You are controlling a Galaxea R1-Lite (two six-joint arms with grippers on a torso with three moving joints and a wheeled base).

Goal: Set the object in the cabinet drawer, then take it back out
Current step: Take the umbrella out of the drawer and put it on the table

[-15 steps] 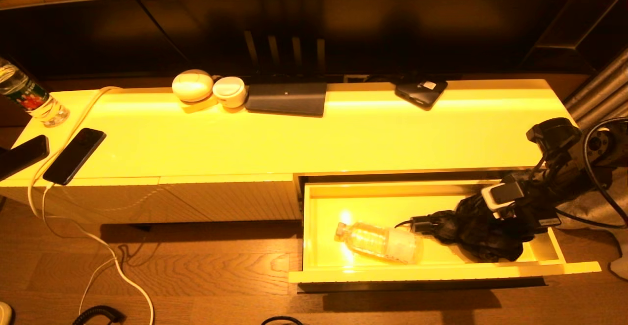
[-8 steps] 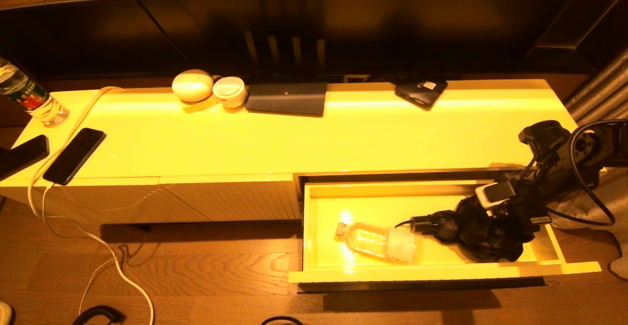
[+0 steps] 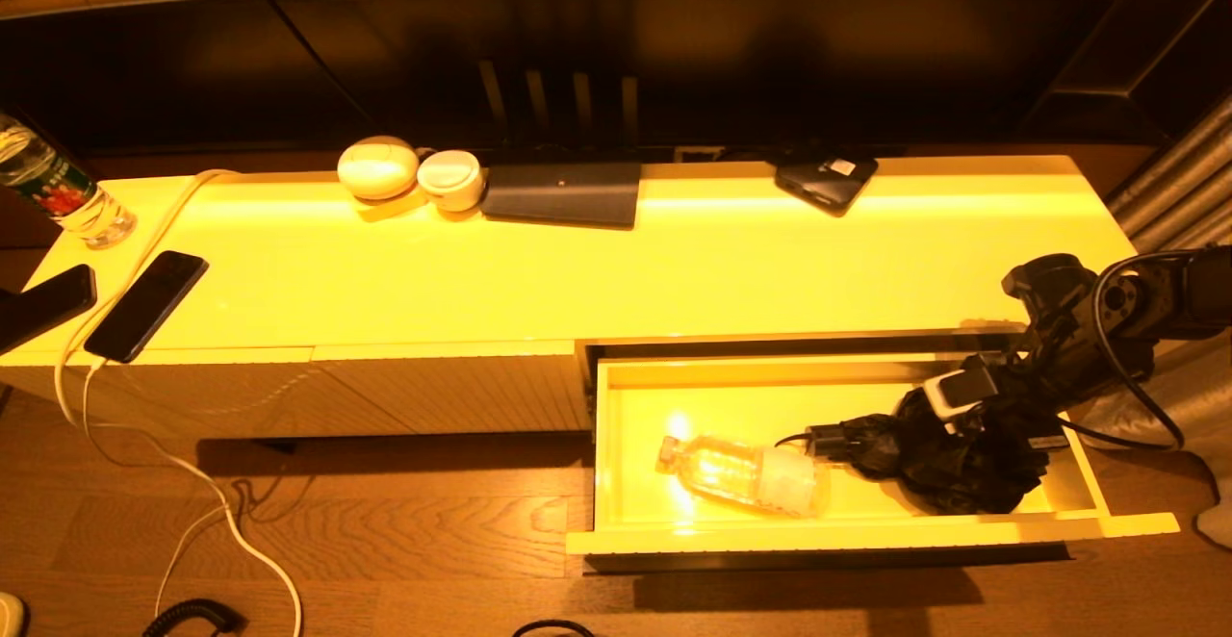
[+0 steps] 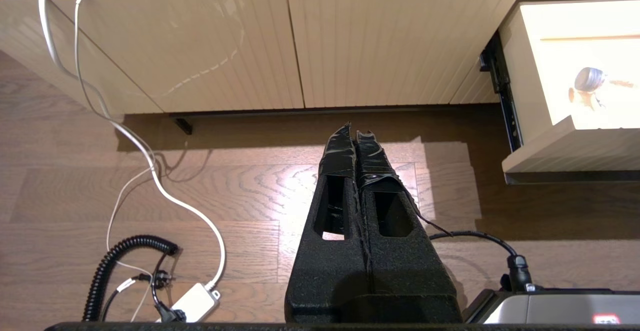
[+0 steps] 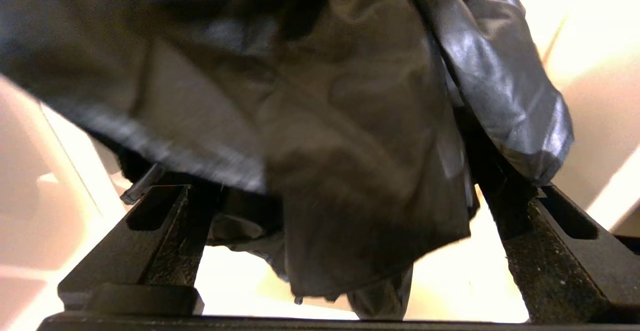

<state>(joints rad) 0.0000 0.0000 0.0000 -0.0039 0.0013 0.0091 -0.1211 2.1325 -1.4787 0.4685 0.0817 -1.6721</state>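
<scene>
No text, brand, number or sign can be read anywhere in these views. The bottle [image 3: 56, 196] at the left end of the cabinet top carries a label with red and green print, but the print is too small to make out any letters. The dark device [image 3: 826, 181] near the back edge of the top has a small pale sticker, and nothing on it is legible.

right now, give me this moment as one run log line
right tool: open, straddling black folded umbrella | umbrella: lying in cabinet drawer beside plastic bottle | drawer: open | left tool: shut, parked above floor
</scene>
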